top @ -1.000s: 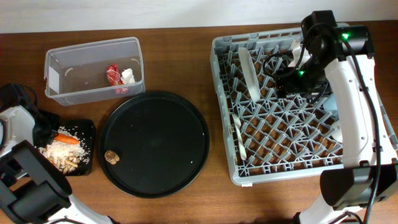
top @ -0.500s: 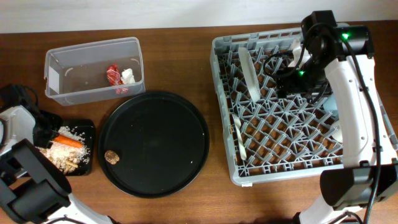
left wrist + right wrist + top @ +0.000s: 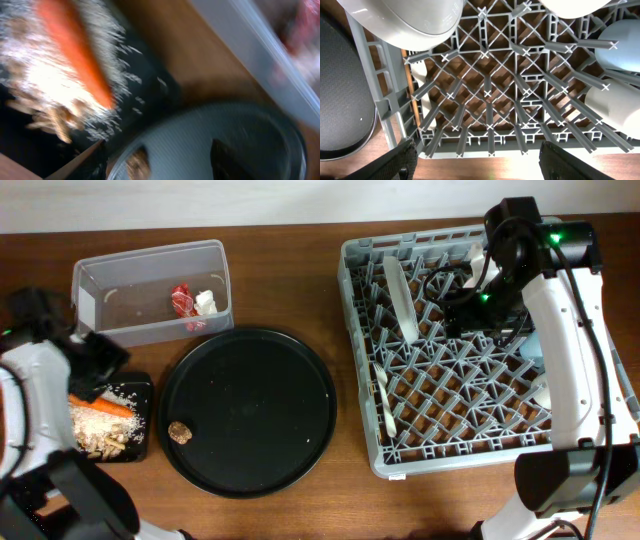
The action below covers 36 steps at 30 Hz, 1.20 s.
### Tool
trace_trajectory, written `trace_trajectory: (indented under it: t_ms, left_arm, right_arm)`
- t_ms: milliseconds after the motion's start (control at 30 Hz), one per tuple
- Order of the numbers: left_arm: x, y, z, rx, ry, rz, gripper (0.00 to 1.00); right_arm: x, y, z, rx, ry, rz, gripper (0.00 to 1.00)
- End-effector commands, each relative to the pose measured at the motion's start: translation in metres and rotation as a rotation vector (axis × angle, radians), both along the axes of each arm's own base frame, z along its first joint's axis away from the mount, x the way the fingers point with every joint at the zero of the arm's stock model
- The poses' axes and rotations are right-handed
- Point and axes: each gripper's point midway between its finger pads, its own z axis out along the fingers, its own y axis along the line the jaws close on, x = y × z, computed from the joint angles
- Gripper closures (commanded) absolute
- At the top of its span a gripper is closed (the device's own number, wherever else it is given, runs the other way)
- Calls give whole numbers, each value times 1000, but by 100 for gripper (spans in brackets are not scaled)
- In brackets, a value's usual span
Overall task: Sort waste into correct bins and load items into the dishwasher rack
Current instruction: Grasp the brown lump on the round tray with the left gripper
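Note:
The flat black tray (image 3: 146, 448) at the left holds the orange carrot (image 3: 100, 405) and pale rice scraps (image 3: 92, 425). My left gripper (image 3: 103, 363) is open and empty just above its far edge. The blurred left wrist view shows the carrot (image 3: 75, 55), the scraps (image 3: 42, 85) and the brown lump (image 3: 137, 162) between my open fingers (image 3: 155, 165). The lump (image 3: 180, 431) lies on the round black tray (image 3: 250, 380). The clear tub (image 3: 110, 330) holds the red wrapper (image 3: 182, 300) and white scrap (image 3: 206, 302). My right gripper (image 3: 487, 165) is open above the grey rack (image 3: 360, 330).
In the rack stand the upright plate (image 3: 402, 300) and the white fork (image 3: 385, 400). The right wrist view shows the plate (image 3: 410, 17), the light blue cup (image 3: 620, 37), a white cup (image 3: 615, 105) and the rack's lattice floor (image 3: 487, 95). The chopstick is visible at the rack's left side.
My left gripper has moved up and to the right, off the flat black tray towards the tub. The carrot stays in the tray. The right arm has not moved.

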Motion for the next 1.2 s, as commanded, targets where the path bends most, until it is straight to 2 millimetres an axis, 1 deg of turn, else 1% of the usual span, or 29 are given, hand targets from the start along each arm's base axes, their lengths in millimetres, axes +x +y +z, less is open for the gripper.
trace_trajectory:
  t_ms: [0,33,67,100,133,233,267,300,400,500,600,700,800,933,1067,1167]
  left_arm:
    - [-13,-62,1,-63,89,-198,35]
    - [-21,-78,-2,-75,133,-239,34]
    - [-27,-90,-5,-79,167,-272,34]
    - [-33,-102,-10,-75,201,-309,28]
    - [-38,-110,-15,-73,224,-338,26]
    - [-58,-130,-35,-88,300,-393,24]
    - [-68,-135,-44,-95,334,-406,24]
    - [-73,-137,-50,-99,352,-412,24]
    - [-87,-137,-66,-103,392,-415,24]
    - [-96,-125,-77,-35,427,-413,24]
    - [-97,-123,-85,-20,422,-414,24]
    - [-96,-112,-95,48,418,-410,24]
    - [-96,-110,-102,62,408,-409,24]
    - [-84,-109,-111,81,350,-406,24]
    - [-69,-108,-116,98,281,-401,25]
    - [-66,-107,-116,106,270,-400,25]
  right_arm:
    - [-1,-3,-1,-11,5,1,19]
    - [-1,-3,-1,-11,5,1,19]
    - [-1,-3,-1,-11,5,1,18]
    - [-1,-3,-1,-11,7,1,18]
    - [-2,-3,-1,-12,11,3,16]
    - [-5,-3,-1,-12,25,5,16]
    - [-6,-3,-1,-13,26,5,16]
    - [-6,-3,-1,-13,28,5,16]
    - [-6,-3,-1,-13,29,5,16]
    - [-6,-3,-1,-14,28,15,16]
    - [-6,-4,-1,-14,28,20,16]
    - [-6,-3,-1,-14,28,20,16]
    - [-6,-3,-1,-14,28,20,16]
    - [-6,-3,-1,-14,28,20,16]
    - [-8,-3,-1,-14,35,21,16]
    - [-9,-3,-2,-15,39,20,16]
